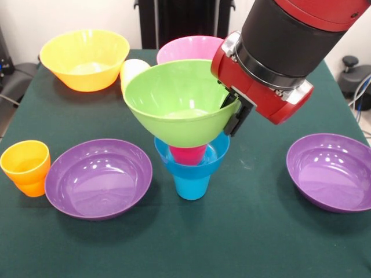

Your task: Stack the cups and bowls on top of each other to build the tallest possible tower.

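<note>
The tower stands mid-table: a blue cup (192, 186) upright at the bottom, a small blue bowl (215, 157) on it, a red cup (188, 154) in that bowl, and the lime green bowl (174, 101) on top, slightly tilted. My gripper (232, 116) comes in from the upper right and is at the green bowl's right rim. One black finger (237, 123) lies against the outer wall and the other reaches over the rim, so it is shut on the rim. The orange cup (26, 167) stands at the left. The yellow cup (132, 72) is partly hidden behind the green bowl.
The large orange-yellow bowl (85, 58) is at the far left and the pink bowl (188, 47) is behind the tower. One purple bowl (98, 176) lies left of the tower next to the orange cup, the other (333, 171) at the right edge.
</note>
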